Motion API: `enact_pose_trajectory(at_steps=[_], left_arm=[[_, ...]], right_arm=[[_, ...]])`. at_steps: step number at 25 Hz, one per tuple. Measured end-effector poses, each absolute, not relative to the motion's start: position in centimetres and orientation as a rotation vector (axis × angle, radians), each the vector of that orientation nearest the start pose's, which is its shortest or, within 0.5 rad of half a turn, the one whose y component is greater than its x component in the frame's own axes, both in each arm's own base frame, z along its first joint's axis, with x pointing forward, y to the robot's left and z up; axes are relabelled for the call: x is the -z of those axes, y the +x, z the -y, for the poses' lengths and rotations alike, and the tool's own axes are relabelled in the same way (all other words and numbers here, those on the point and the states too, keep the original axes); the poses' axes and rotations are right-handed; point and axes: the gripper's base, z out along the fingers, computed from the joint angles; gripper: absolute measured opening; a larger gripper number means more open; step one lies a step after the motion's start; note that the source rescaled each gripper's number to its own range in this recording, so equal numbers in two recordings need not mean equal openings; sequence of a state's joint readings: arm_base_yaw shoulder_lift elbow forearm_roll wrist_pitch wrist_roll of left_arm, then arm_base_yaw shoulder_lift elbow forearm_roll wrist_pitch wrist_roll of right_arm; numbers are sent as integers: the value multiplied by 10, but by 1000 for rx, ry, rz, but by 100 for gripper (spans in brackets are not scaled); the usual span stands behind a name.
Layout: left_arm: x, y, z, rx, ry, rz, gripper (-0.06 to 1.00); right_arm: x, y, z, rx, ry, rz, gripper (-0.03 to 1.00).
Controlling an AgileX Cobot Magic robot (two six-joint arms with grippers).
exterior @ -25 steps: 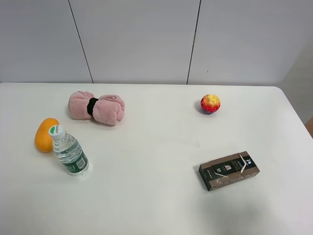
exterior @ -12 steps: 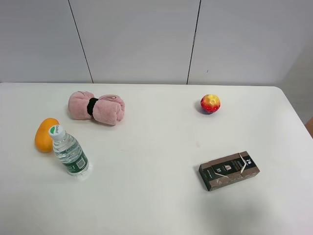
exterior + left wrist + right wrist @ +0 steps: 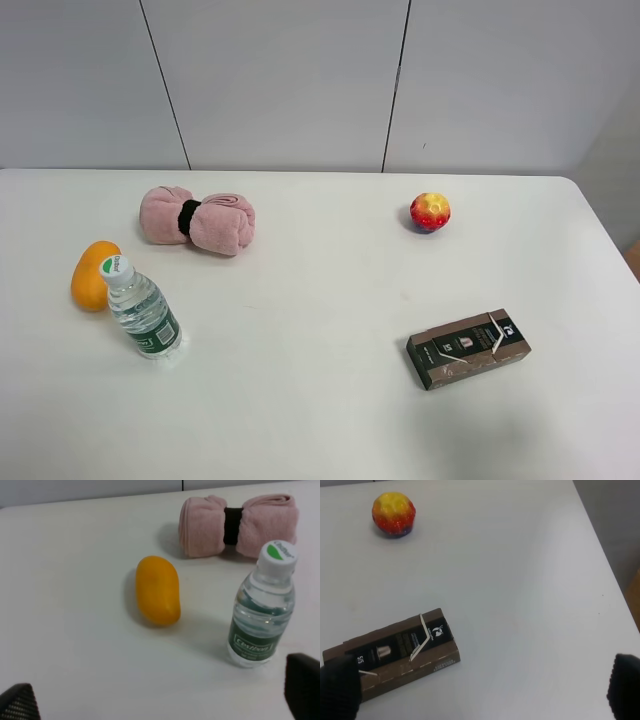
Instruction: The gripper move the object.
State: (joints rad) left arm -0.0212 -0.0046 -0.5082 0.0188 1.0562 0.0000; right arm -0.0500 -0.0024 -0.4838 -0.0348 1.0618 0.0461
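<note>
The object, a smooth orange-yellow oval fruit [image 3: 92, 275], lies near the table's left edge, just left of a water bottle [image 3: 142, 308]. In the left wrist view the fruit [image 3: 156, 590] lies ahead of my left gripper [image 3: 160, 700]. Only the gripper's two black fingertips [image 3: 302, 687] show, set wide apart and empty. My right gripper [image 3: 481, 687] is also open and empty, with its fingertips [image 3: 337, 687] wide apart over a dark box [image 3: 395, 652]. Neither gripper shows in the exterior high view.
A pink rolled towel [image 3: 197, 220] lies behind the bottle, toward the wall. A red-and-yellow ball [image 3: 430, 212] sits at the back right. The dark brown box [image 3: 468, 347] lies at the front right. The white table [image 3: 320, 300] ends at its right edge near the box.
</note>
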Motion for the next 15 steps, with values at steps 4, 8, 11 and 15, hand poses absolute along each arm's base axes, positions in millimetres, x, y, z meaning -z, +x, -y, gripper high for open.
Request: enact_pose_trajectory(at_steps=[4,8,11,15], left_arm=[[-280,-6,-2,-9,21,-2027,100],[-280,-6,-2,-9,21,-2027,100],[-280,-6,-2,-9,21,-2027,100],[-280,-6,-2,-9,21,-2027,100]], right_arm=[[-273,-4,3,44,100,-2056,100],[-273,-4,3,44,100,-2056,100],[-273,-4,3,44,100,-2056,100],[-273,-4,3,44,100,-2056,100]])
